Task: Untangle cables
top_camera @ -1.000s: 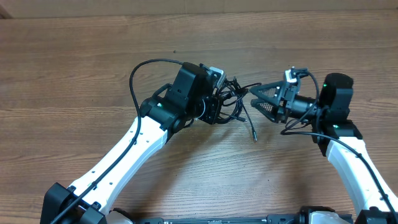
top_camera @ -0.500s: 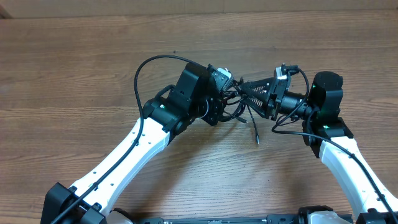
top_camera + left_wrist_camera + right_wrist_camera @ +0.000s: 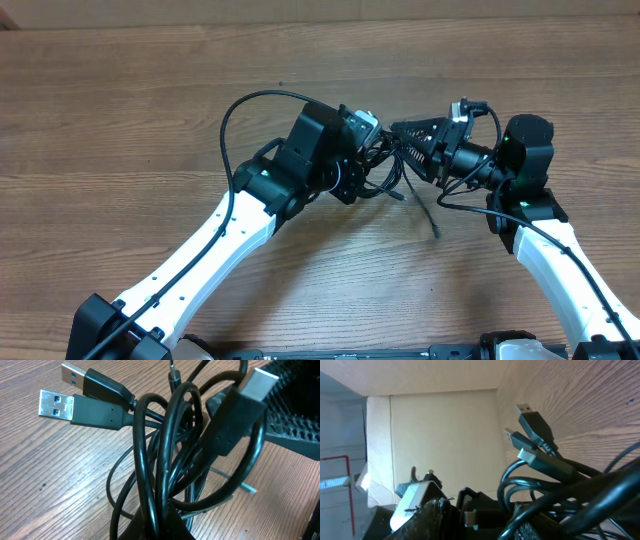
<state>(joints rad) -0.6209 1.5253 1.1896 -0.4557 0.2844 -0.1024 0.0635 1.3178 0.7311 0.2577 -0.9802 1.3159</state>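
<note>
Because the cables [image 3: 388,170] form one knotted bundle at the centre of the overhead frame, the left gripper [image 3: 367,150] is clamped on the loops as an anchor, with two USB plugs [image 3: 75,407] splaying to the upper left of its wrist view. The right gripper [image 3: 400,140] sits at the bundle's right side with its fingers apart, apparently to single out a strand, and one loose end [image 3: 431,220] trails lower right over the table [image 3: 120,100].
</note>
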